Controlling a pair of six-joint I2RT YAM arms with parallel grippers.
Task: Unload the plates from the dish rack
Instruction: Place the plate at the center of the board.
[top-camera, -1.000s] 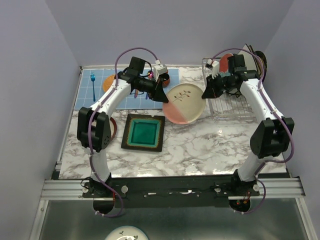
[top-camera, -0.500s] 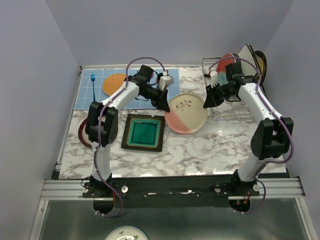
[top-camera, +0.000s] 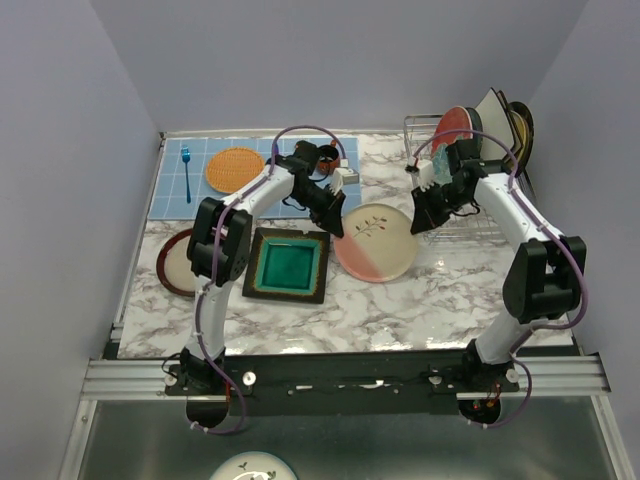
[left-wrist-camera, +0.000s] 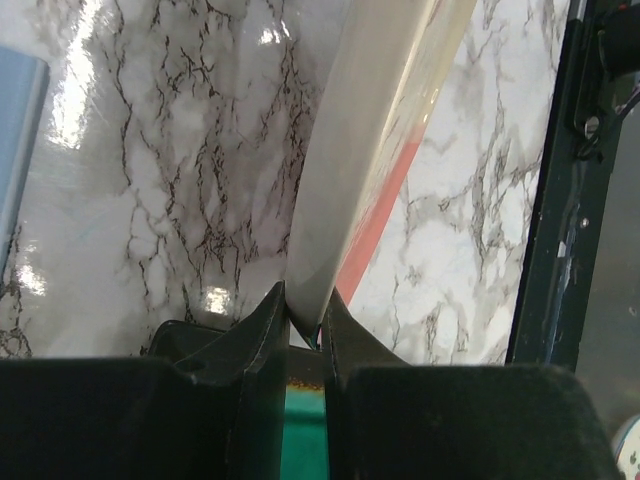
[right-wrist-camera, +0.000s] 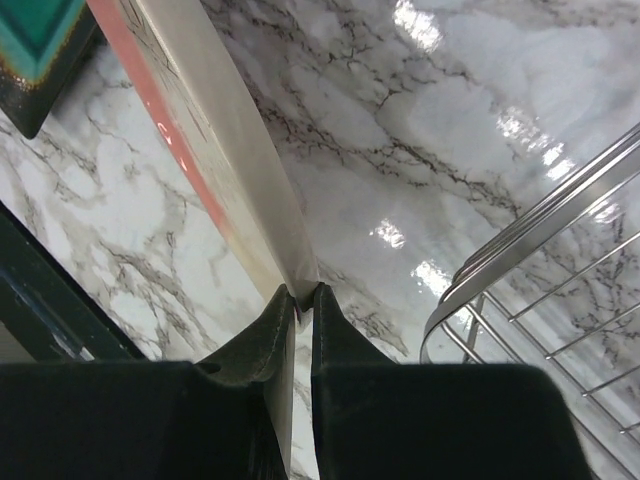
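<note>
Cream-and-pink plate (top-camera: 375, 243) is out of the dish rack (top-camera: 480, 230), over the desk (top-camera: 400, 310) between my two claws. Left claw (top-camera: 338, 226) clamped on its left rim, right claw (top-camera: 419, 222) clamped on its right rim. Teal square plate (top-camera: 288, 265) lies flat just left. Red plate (top-camera: 455, 125) stands in the rack, far right.

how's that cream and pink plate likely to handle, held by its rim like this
Probably stiff: the cream and pink plate shows no sag, pinched only at opposite rims. Its smooth rim may slip between the narrow fingers. Likely fragile if dropped on the marble table.
</note>
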